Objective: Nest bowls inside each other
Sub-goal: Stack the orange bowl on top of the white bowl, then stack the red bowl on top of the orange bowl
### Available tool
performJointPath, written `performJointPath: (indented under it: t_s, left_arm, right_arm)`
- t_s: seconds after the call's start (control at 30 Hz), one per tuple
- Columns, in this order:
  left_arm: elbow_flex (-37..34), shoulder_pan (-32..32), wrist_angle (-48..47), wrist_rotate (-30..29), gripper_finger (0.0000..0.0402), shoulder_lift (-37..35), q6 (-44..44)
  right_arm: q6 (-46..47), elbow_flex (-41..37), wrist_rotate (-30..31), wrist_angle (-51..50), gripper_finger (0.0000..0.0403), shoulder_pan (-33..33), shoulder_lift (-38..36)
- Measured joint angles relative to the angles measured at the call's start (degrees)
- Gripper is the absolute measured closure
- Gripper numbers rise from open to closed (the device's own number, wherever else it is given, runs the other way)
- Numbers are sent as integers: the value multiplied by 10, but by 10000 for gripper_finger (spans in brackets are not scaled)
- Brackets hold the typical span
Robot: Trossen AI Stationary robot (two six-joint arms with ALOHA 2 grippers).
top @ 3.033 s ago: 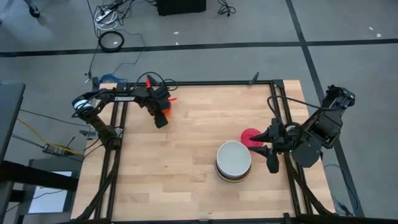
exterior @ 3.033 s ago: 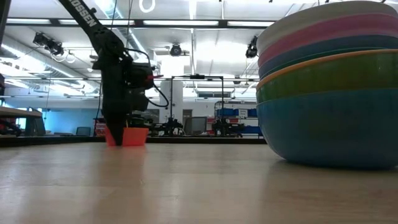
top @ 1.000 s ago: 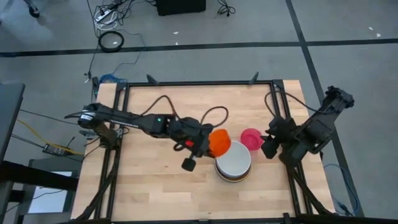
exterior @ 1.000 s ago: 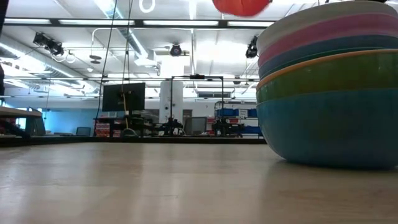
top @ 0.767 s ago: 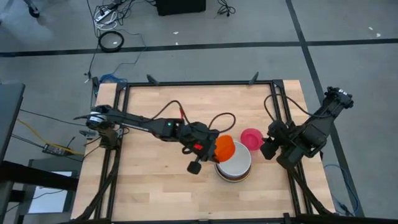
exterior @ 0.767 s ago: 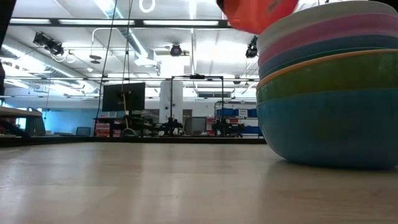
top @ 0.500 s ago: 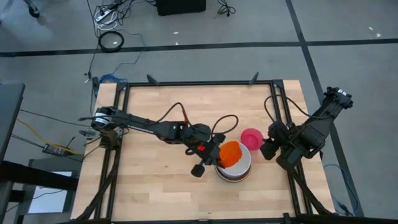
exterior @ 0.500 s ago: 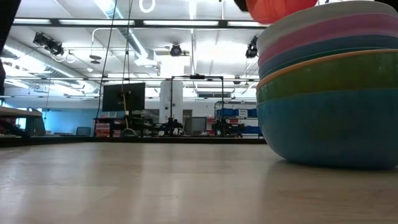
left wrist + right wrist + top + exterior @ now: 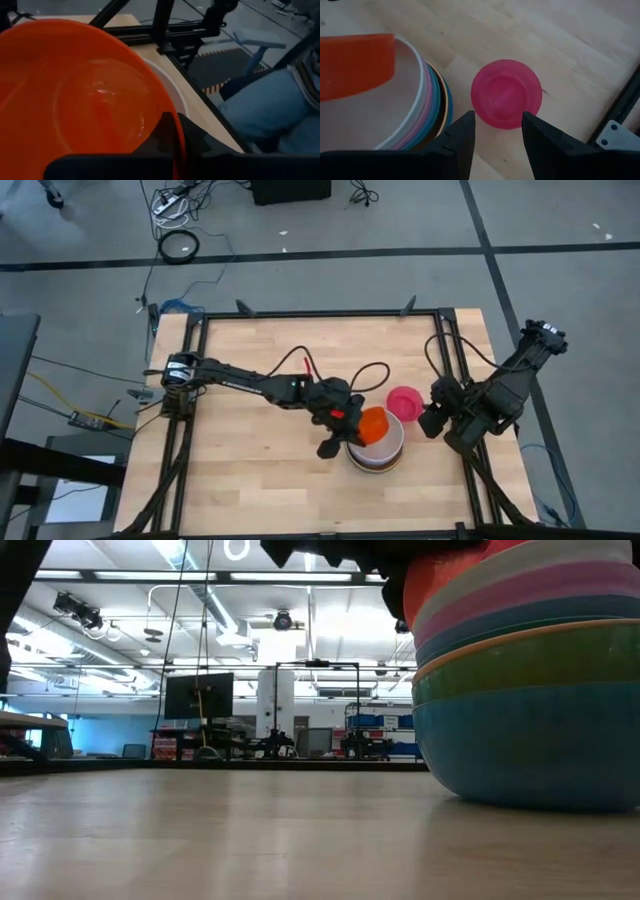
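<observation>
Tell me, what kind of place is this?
Probably a robotics lab or workshop. A wooden table in a black metal frame carries two robot arms; cables trail over the grey floor; and the low view shows a big hall with ceiling strip lights and equipment racks.

Eight bowls: six nested in one stack (image 9: pixel 377 457), counted by the rims in the low view, one small orange-red bowl (image 9: pixel 372 425) over its white top bowl (image 9: pixel 380 120), and one small magenta bowl (image 9: pixel 403 401) at the stack's one o'clock.
</observation>
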Motion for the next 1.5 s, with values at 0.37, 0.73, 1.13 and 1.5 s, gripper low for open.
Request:
performJointPath:
  t_s: [0.37, 0.73, 1.13, 1.5]
  left_arm:
    - [0, 3, 32, -9, 312, 4, -37]
    - [0, -9, 31, -4, 298, -13, -52]
    - [0, -6, -290, -230, 298, -140, -42]
    - [0, -14, -494, -404, 298, -275, -112]
  right_arm:
    - [-9, 0, -5, 6, 253, 0, 0]
    - [-19, -2, -28, -8, 254, 0, 0]
    - [82, -174, -135, 23, 252, -3, 0]
    - [82, -263, -74, 143, 252, -43, 0]
